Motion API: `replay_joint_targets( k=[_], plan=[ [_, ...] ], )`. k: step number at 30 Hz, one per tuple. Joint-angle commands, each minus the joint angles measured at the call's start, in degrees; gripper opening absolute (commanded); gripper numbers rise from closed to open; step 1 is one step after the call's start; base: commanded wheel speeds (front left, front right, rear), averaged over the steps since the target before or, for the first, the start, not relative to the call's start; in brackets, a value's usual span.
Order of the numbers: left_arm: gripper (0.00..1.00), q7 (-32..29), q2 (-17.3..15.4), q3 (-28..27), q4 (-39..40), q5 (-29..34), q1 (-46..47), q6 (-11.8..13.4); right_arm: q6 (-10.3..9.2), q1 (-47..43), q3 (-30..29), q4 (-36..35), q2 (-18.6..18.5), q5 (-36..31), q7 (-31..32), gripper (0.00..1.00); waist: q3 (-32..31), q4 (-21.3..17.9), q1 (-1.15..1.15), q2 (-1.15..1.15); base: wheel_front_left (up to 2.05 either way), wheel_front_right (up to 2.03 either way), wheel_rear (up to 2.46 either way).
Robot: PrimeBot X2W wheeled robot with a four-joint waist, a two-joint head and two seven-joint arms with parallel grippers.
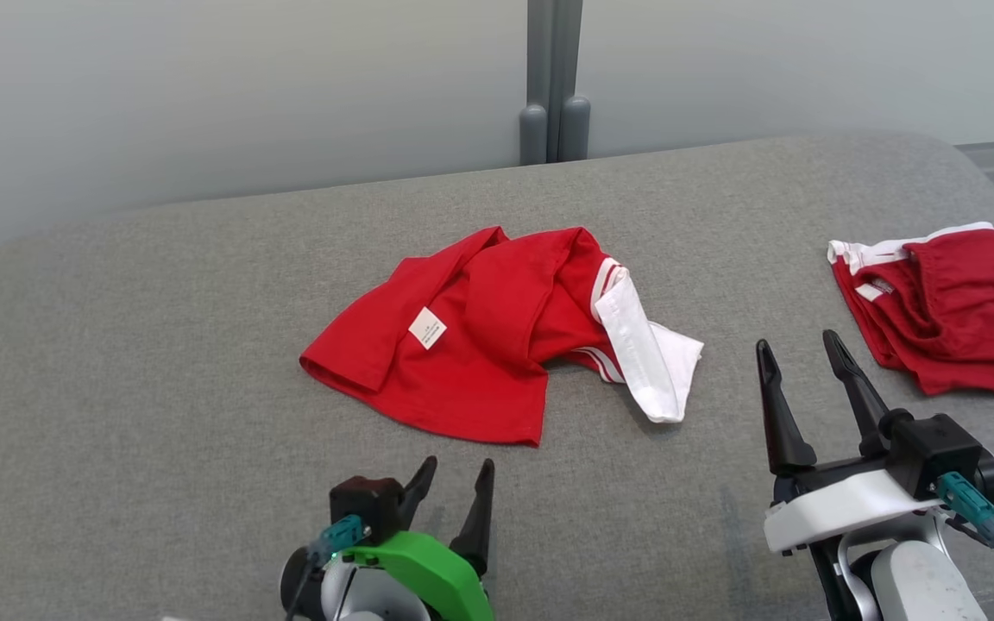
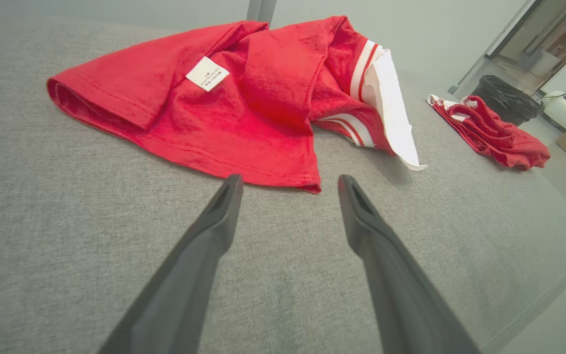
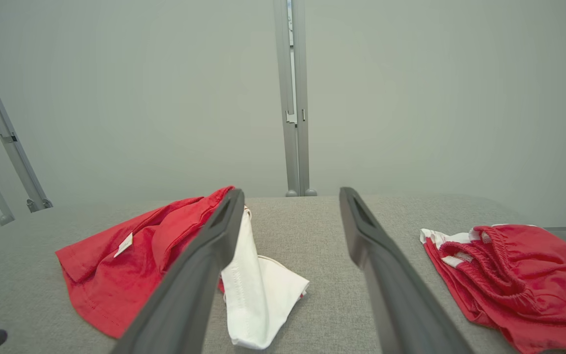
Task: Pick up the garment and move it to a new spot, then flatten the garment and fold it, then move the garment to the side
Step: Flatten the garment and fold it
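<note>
Garment (image 1: 471, 345) is lying crumpled on the desk (image 1: 160, 362), awaiting pickup | left gripper (image 1: 458, 463) is hovering just before garment's near hem, fingers wide, empty, readying the grasp | right gripper (image 1: 797, 340) is hovering near garment's white end, fingers wide, empty

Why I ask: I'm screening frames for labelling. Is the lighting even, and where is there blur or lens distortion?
Head view: soft, even light, no glare; the red shirt is sharp, with a faint shadow beneath its white part. Left wrist view: the left gripper looms soft-edged, and the grey surface looks stretched toward the corners. Right wrist view: the wall posts lean from wide-angle distortion.
</note>
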State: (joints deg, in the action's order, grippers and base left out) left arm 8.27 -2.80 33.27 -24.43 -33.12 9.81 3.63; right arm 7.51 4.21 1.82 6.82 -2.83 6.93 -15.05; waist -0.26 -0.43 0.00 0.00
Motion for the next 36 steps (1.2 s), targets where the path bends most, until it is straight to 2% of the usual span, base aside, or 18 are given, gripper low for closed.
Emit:
replay_joint_targets(
  k=[1, 6, 13, 15, 21, 27, 36],
  plan=[
    [1.00, -0.17, -0.20, 1.19, -0.58, -1.25, 1.46, 0.54, -0.04, 0.65, 0.00, -0.05, -0.15, -0.06, -0.15, 1.00, 0.51, -0.66, 0.00, 0.00, 0.00, 0.00, 0.00],
    [1.00, -1.34, -0.19, 7.42, -3.31, -5.13, 6.03, 2.22, -0.04, 1.35, 0.05, -0.15, -0.14, -0.15, -0.14, 1.00, 1.65, -1.82, 0.00, 0.00, 0.00, 0.00, 0.00],
    [1.00, 0.53, -0.22, 13.77, -7.88, -6.33, 12.14, 4.19, -0.04, 2.27, 0.70, -0.30, -0.15, 0.03, -0.14, 1.00, 3.00, -3.50, 0.00, 0.00, 0.00, 0.00, 0.00],
    [1.00, 1.32, -0.22, 15.92, -10.07, -8.43, 14.42, 4.80, -0.04, 2.89, 0.86, -0.12, -0.15, 0.23, -0.15, 1.00, 3.64, -4.29, 0.00, 0.00, 0.00, 0.00, 0.00],
    [1.00, 2.69, -0.21, 18.94, -13.42, -13.38, 16.80, 5.48, -0.04, 3.13, 0.48, -0.04, -0.14, 0.37, -0.15, 1.00, 4.61, -5.16, 0.00, 0.00, 0.00, 0.00, 0.00],
    [1.00, 1.52, -0.22, 20.99, -14.50, -21.91, 17.26, 5.69, -0.04, 3.51, 0.69, 0.01, -0.14, 0.60, -0.15, 1.00, 5.27, -5.64, 0.00, 0.00, 0.00, 0.00, 0.00],
    [1.00, -0.92, -0.21, 23.60, -17.59, -33.47, 20.68, 8.40, -0.04, 4.58, 1.94, 0.38, -0.14, 1.23, -0.15, 1.00, 6.11, -7.52, 0.00, 0.00, 0.00, 0.00, 0.00]
  ],
)
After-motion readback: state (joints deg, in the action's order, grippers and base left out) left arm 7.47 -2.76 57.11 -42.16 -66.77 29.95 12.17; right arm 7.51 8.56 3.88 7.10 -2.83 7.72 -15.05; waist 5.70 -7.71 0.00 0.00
